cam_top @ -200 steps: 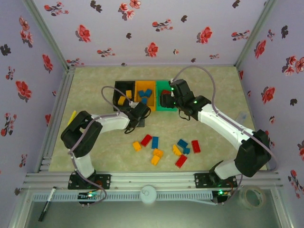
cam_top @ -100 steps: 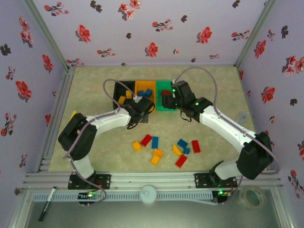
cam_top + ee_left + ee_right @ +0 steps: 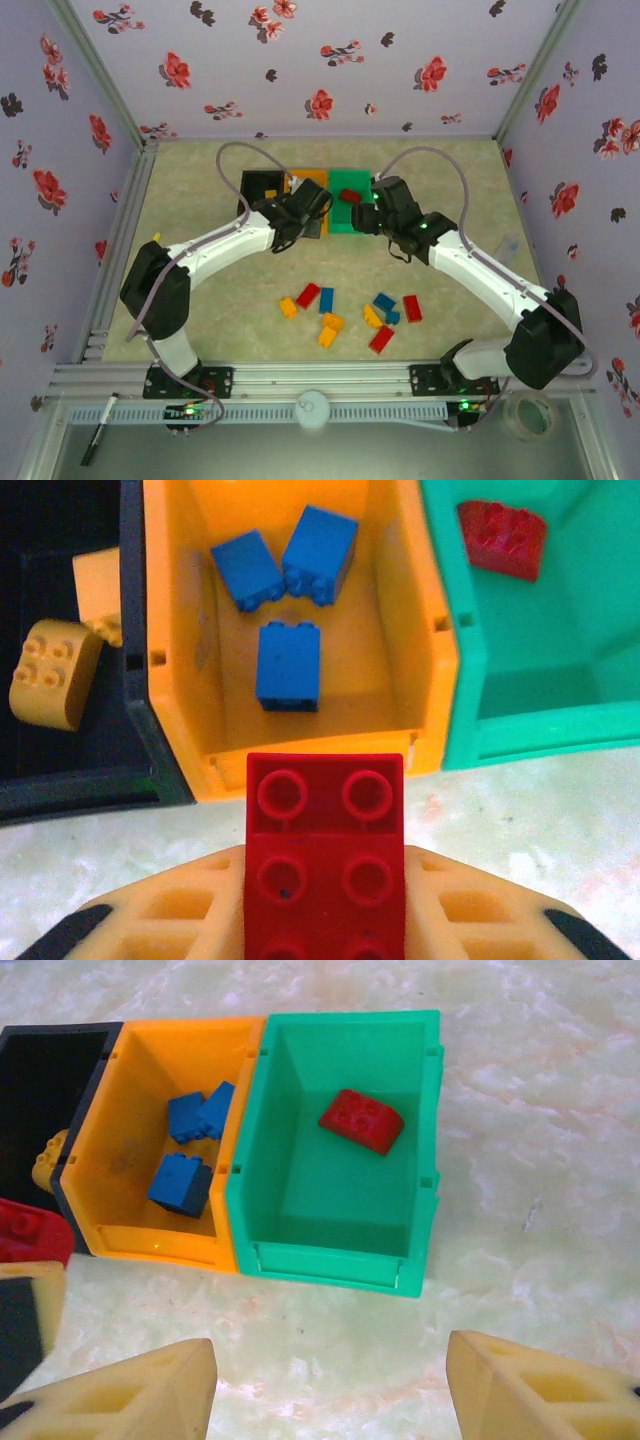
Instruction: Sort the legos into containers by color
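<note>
My left gripper point(image 3: 325, 885) is shut on a red lego point(image 3: 325, 850), held just in front of the orange bin point(image 3: 180, 680), which holds three blue legos point(image 3: 289, 665). From above, the left gripper point(image 3: 306, 207) hangs over that bin's front. The black bin point(image 3: 60, 780) has yellow legos point(image 3: 52, 672). One red lego point(image 3: 361, 1120) lies in the green bin point(image 3: 330, 1260). My right gripper point(image 3: 330, 1390) is open and empty over the table just before the green bin point(image 3: 345, 180); from above the right gripper point(image 3: 368, 216) is at its right front. Several loose legos point(image 3: 350, 315) lie mid-table.
A thin yellow stick point(image 3: 155, 240) lies by the left wall. The flowered walls close in on three sides. The metal rail point(image 3: 320, 378) with both arm bases runs along the near edge. The two grippers are close together in front of the bins.
My left gripper has carried the red lego up and right, from before the black bin to the orange bin's front. My right gripper has drawn back from the green bin.
</note>
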Controlling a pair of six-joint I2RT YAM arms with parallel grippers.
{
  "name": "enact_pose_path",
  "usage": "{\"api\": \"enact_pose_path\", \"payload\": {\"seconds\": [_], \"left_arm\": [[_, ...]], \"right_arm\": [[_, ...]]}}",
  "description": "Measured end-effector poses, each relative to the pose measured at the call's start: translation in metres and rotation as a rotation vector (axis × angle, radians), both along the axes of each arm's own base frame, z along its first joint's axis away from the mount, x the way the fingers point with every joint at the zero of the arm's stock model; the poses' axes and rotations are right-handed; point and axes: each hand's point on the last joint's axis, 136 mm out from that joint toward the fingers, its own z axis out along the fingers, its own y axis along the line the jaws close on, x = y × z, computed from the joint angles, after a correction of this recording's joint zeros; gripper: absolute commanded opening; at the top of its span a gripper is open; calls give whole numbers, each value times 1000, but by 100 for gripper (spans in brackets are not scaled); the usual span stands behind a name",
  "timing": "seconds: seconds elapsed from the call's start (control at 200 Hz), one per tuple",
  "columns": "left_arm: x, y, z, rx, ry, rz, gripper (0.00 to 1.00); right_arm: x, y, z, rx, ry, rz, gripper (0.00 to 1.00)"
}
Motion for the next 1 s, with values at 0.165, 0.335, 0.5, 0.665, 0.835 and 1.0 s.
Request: {"api": "enact_pose_path", "payload": {"seconds": [0.165, 0.335, 0.5, 0.665, 0.835, 1.0], "left_arm": [[6, -11, 25, -26, -40, -25, 24], [20, -27, 47, -52, -84, -44, 24], [34, -43, 46, -43, -93, -63, 24], [48, -61, 46, -49, -102, -82, 24], [61, -78, 50, -65, -120, -97, 24], [70, -89, 43, -61, -126, -112, 24]], "right_arm": [[-2, -9, -4, -1, 9, -21, 62], [-3, -18, -1, 11, 7, -47, 62], [-12, -26, -3, 22, 7, -55, 61], [-13, -30, -7, 18, 14, -64, 61], [-20, -37, -8, 25, 9, -72, 62], [-24, -43, -6, 31, 2, -81, 62]]}}
